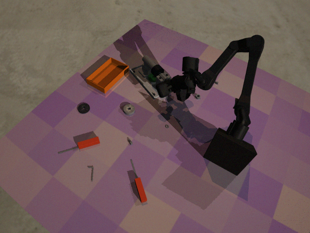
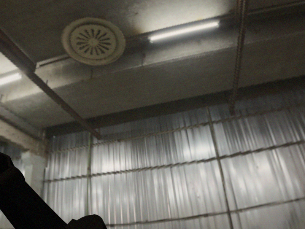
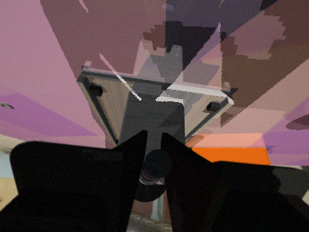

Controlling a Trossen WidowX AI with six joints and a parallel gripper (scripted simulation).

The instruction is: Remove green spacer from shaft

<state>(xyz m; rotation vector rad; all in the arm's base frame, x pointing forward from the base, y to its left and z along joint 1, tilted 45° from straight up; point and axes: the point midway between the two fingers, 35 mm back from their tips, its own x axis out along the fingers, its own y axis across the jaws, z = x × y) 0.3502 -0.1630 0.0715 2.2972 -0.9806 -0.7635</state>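
My gripper [image 1: 165, 84] [image 3: 154, 136] is shut on the shaft [image 3: 157, 164], whose round dark end shows between the fingers in the wrist view. The grey housing [image 1: 148, 62] stands at the far end of the base plate [image 3: 109, 110], with a black ring [image 1: 157, 70] in front of it. The green spacer [image 1: 152, 77] shows low beside the black ring, over the plate; whether it rests on the plate or hangs on the shaft I cannot tell. A grey slotted support [image 1: 164, 76] [image 3: 154, 112] stands at the near end. The shaft's middle is hidden in the top view.
An orange tray [image 1: 96, 86] [image 3: 232, 155] stands left of the plate. A black disc [image 1: 83, 107], a pale disc [image 1: 128, 110], two red-handled screwdrivers [image 1: 88, 143] [image 1: 140, 189], a hex key [image 1: 92, 173] and small hardware lie around. The exterior view shows mainly ceiling and wall.
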